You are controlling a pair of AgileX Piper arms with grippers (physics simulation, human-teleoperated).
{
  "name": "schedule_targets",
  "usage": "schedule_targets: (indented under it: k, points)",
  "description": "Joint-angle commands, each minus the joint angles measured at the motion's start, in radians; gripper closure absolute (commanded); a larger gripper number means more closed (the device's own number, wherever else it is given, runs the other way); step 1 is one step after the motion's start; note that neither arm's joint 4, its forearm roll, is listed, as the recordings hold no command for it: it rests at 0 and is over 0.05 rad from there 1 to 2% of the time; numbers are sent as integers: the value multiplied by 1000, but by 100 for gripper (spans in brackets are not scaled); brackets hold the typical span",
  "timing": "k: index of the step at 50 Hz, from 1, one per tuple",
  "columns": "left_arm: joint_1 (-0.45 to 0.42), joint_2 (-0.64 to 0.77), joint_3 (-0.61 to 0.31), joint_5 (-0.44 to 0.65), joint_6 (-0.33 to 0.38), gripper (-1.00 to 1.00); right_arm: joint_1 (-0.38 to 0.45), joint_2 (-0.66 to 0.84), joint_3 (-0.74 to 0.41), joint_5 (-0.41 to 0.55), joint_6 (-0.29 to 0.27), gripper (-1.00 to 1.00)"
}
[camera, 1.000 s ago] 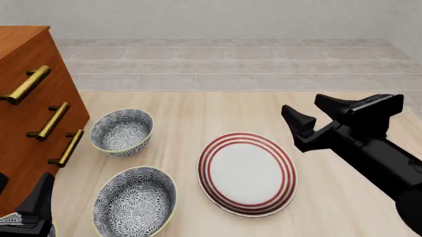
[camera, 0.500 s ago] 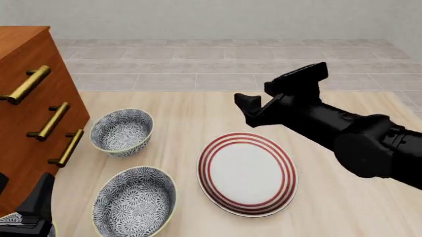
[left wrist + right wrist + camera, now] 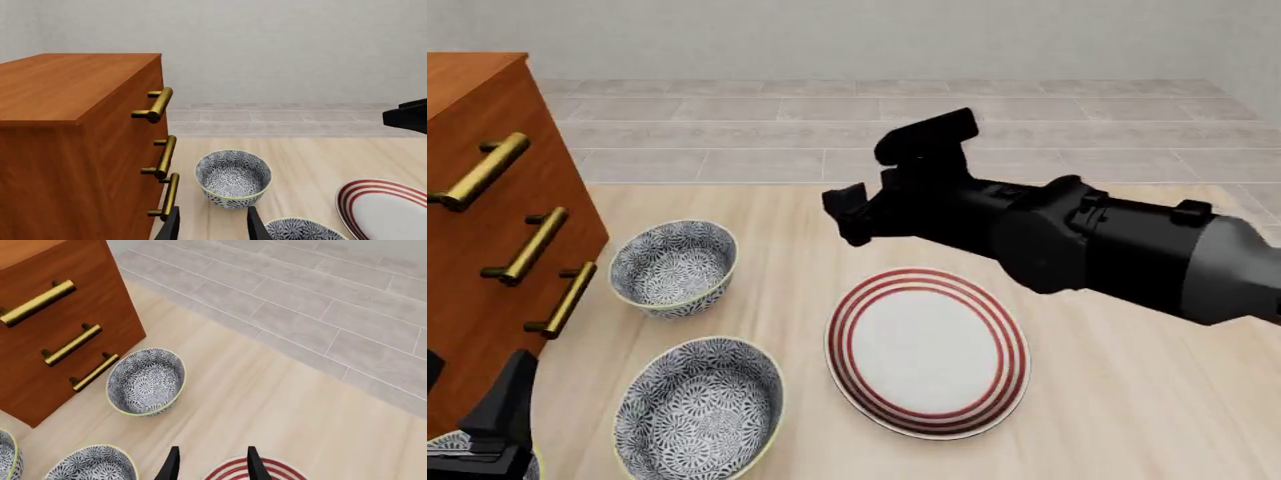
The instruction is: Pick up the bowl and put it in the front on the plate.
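Three alike bowls with a blue-grey floral pattern and a yellow rim stand left of the plate (image 3: 928, 350), which is white with red rings. One bowl (image 3: 673, 265) is farther back, by the dresser. Another (image 3: 699, 408) sits nearer the front. The third (image 3: 447, 450) is cut off at the near left corner. My right gripper (image 3: 881, 180) hovers open and empty above the table behind the plate, to the right of the far bowl (image 3: 145, 381). My left gripper (image 3: 210, 227) is open, low at the near left, pointing at the far bowl (image 3: 233, 178).
A wooden dresser (image 3: 481, 230) with brass handles stands along the left side, close to the far bowl. Beyond the table's far edge lies a grey tiled floor (image 3: 868, 130). My right arm (image 3: 1108, 245) stretches over the table's right half.
My right arm has swung from the right side leftward, past the plate's far edge and nearer the far bowl. The gripper stays open. The left gripper and the dishes have not moved.
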Motion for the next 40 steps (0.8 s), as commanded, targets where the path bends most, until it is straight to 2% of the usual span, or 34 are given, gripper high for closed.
schedule_targets:
  k: [1,13,40]
  points:
    - [0,0,0,0,0,-100,59,90,-122,85,37,-100]
    - [0,0,0,0,0,-100,103,166,-250,161,76,-100]
    - [0,0,0,0,0,-100,141,375,-524,263,106,-100]
